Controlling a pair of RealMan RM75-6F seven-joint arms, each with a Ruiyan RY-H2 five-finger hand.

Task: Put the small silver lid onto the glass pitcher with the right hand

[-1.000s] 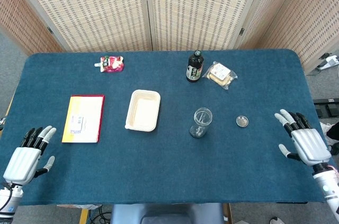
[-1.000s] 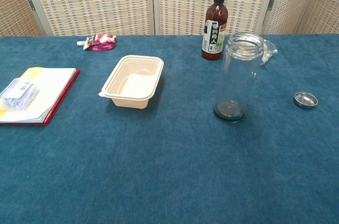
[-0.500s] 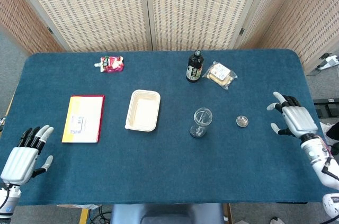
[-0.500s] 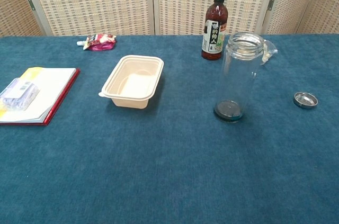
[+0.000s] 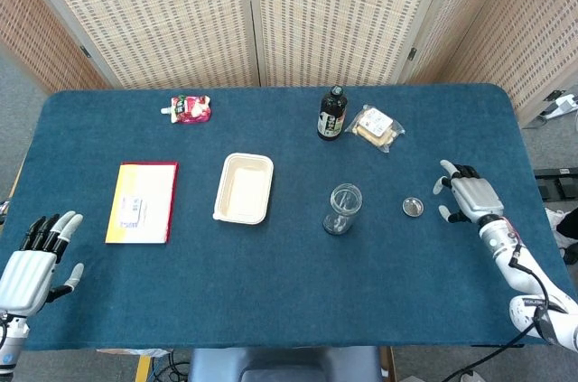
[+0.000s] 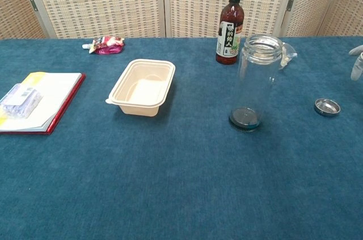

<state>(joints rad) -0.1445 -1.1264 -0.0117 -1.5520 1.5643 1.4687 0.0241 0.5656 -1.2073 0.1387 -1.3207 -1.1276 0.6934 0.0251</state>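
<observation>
1. Head view: the step in hand looks like the reach. The right hand (image 5: 470, 195) hangs over the blue felt-covered counter (image 5: 271, 292) with its fingers (image 5: 444, 185) apart and holding nothing, just to the right of the small round silver lid (image 5: 413, 207), which lies flat on the cloth. The tall clear glass pitcher (image 5: 343, 208) stands upright and uncapped to the left of the lid, apart from it.
2. Head view, next move: the hand probably needs to go a little further left and down, then pinch the shallow lid by its rim. That calls for care, since the lid sits low on the cloth.
3. Head view, other things: the left hand (image 5: 32, 260) waits at the near left corner, fingers apart and empty. A cream plastic tray (image 5: 244, 187), a red-edged yellow book (image 5: 143, 202), a pink snack pouch (image 5: 189, 108), a dark sauce bottle (image 5: 331, 114) and a wrapped pastry packet (image 5: 377, 125) take no part.
4. Chest view: the lid (image 6: 327, 106) rests right of the pitcher (image 6: 258, 81); only pale fingertips of the right hand (image 6: 357, 63) show at the right edge, above and beyond the lid.
5. Compared with a second ago: the right hand has travelled from the near right edge up and inward towards the lid, and now enters the chest view, where it was absent. The left hand has barely moved. Lid and pitcher have not moved.
</observation>
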